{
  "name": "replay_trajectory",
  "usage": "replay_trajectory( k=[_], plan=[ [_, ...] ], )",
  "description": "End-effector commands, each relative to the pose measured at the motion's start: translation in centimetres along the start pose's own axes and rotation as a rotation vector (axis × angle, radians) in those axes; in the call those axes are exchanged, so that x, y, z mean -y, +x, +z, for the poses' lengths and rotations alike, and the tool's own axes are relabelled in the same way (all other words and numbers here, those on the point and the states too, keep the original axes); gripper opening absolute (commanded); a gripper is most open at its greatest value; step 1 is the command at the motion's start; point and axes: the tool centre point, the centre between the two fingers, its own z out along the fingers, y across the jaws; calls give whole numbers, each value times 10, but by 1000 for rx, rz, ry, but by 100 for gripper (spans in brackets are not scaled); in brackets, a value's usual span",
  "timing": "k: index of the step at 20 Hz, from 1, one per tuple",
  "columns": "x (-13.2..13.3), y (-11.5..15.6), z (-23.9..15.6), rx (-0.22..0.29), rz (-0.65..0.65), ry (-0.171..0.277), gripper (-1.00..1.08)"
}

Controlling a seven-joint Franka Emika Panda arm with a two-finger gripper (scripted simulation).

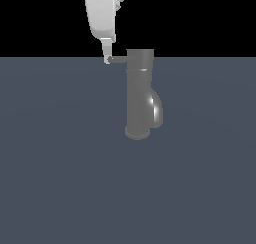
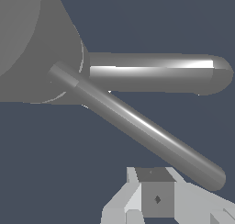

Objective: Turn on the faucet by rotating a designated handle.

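Observation:
The faucet stands upright on the dark floor, a grey cylinder with a shiny curved spout on the exterior view's right. Its handle is a thin bar sticking out from the top cap toward the exterior view's left. My gripper comes down from above, and its fingertips meet the free end of the bar. In the wrist view the handle runs diagonally from the cap, with the spout above it. The gripper sits just beside the bar's tip, its fingers together with nothing between them.
A flat dark blue-grey floor spreads around the faucet's round base flange. The white arm reaches in from the top of the exterior view. Nothing else stands nearby.

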Motion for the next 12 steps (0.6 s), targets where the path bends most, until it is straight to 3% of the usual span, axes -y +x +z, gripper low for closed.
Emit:
replay_trajectory(
  k=[1, 12],
  plan=[
    [-8, 15, 0, -1, 15, -2, -100],
    [-38, 47, -1, -2, 15, -3, -100]
  ],
)
